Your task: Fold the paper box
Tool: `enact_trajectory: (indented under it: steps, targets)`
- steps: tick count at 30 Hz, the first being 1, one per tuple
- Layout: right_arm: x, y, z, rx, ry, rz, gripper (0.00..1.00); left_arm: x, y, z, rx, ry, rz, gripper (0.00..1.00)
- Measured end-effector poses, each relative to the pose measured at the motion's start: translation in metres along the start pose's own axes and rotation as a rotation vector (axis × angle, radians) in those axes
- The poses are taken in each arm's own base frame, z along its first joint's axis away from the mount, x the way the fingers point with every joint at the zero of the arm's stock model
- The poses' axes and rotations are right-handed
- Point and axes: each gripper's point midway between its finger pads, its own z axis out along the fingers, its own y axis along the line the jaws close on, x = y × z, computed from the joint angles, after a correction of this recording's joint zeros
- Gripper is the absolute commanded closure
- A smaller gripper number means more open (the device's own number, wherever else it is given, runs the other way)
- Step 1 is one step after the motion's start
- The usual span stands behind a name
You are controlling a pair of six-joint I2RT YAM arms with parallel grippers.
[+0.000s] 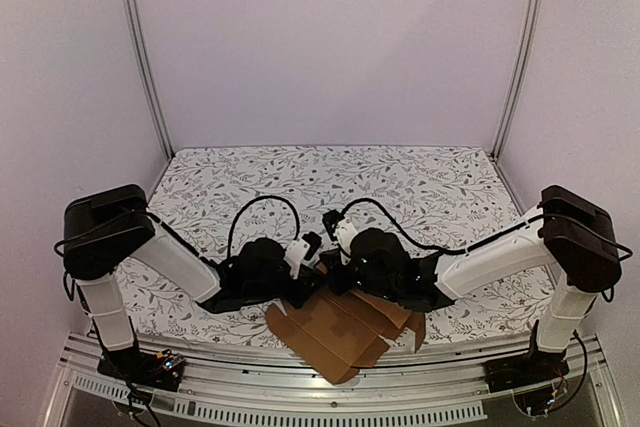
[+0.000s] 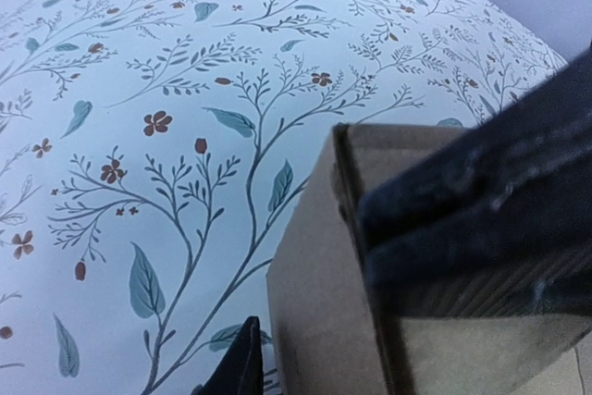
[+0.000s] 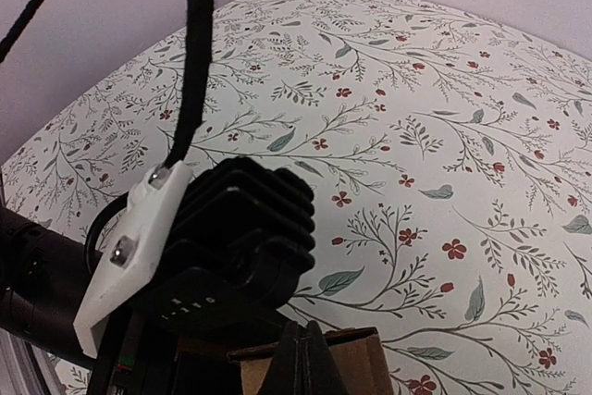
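The paper box [image 1: 335,332] is plain brown cardboard, partly folded, lying at the table's near edge with flaps spread toward me. Both grippers meet over its far end. In the left wrist view a raised wall of the paper box [image 2: 324,302] stands between the jaws of my left gripper [image 2: 310,321]. One black fingertip [image 2: 248,358] sits against its outer face, and a dark gripper part [image 2: 481,191] covers the inner side. My right gripper [image 3: 308,344] is shut, nothing between its fingers, tips resting against the top edge of the paper box [image 3: 370,363]. From above, the left gripper [image 1: 312,252] and right gripper [image 1: 336,247] almost touch.
The table wears a white cloth with a floral print [image 1: 420,182]. Metal frame posts [image 1: 145,57] stand at the back corners and a rail [image 1: 300,402] runs along the near edge. The left arm's black wrist body with its white mount [image 3: 231,228] sits close in front of the right wrist camera.
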Motion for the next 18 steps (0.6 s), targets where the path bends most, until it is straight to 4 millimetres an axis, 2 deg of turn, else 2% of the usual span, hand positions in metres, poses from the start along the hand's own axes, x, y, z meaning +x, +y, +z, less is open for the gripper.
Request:
enact_trajectory:
  steps: [4, 13, 16, 18]
  targets:
    - [0.002, 0.003, 0.000, 0.006, 0.010, 0.000, 1.00, 0.003, 0.000, -0.002, 0.006, 0.000, -0.006, 0.76]
    - [0.002, 0.003, 0.000, 0.026, 0.026, 0.003, 1.00, -0.010, -0.005, -0.003, 0.032, -0.056, -0.030, 0.75]
    - [0.002, 0.003, 0.000, 0.027, 0.029, 0.005, 1.00, -0.013, -0.007, -0.003, 0.040, -0.070, -0.032, 0.85]
    - [0.002, 0.003, 0.000, 0.029, 0.031, 0.008, 1.00, -0.014, -0.007, -0.002, 0.042, -0.075, -0.029, 0.96]
